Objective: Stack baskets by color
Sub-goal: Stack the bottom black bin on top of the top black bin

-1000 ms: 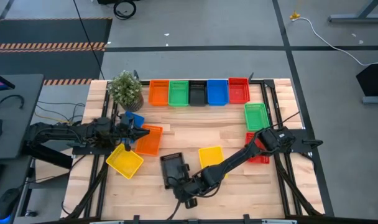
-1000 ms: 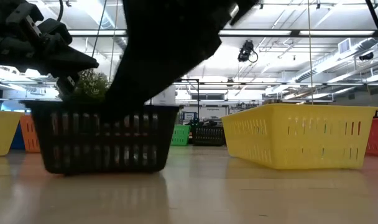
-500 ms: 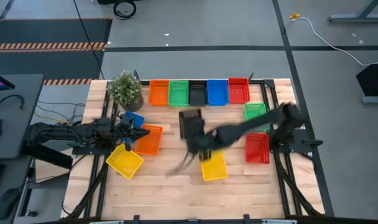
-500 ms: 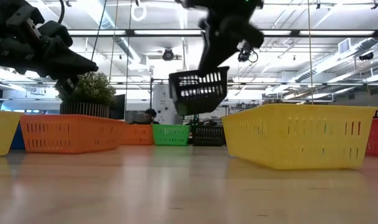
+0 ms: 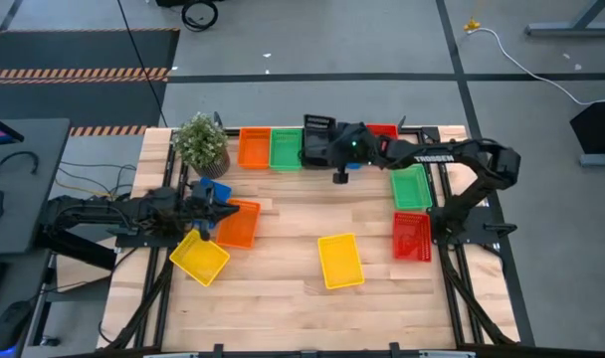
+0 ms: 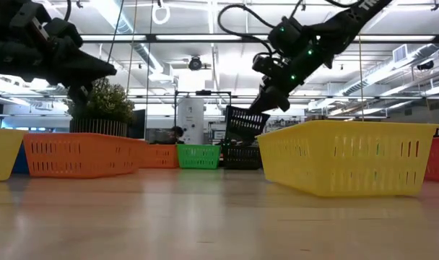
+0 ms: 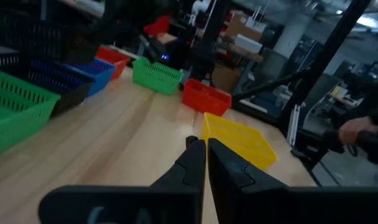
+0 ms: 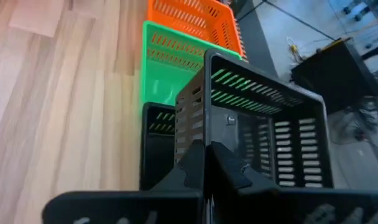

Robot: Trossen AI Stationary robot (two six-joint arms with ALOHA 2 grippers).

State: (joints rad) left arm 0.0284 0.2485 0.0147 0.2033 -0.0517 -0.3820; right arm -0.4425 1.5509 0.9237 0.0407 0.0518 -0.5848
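Observation:
My right gripper reaches over the far row and is shut on a black basket, which is tilted in the air above a second black basket of the row. That row runs orange, green, black, blue and red along the far edge. A yellow basket lies near the table's middle. My left gripper is shut and level at the left, beside an orange basket. My right gripper pinches the rim of one wall of the black basket, one finger inside and one outside. It comes slanting down from the table's right side. The basket is lifted clear and hangs tilted ahead of the fingers, over the black basket in the row.
A potted plant stands at the far left. A blue and a yellow basket lie by the left arm. A green and a red basket lie along the right edge. Bare wood spans the near middle.
My right gripper has carried the black basket from the near middle of the table up and across to the far edge, where it now hangs tilted over the row. The yellow basket in the middle stays where it was.

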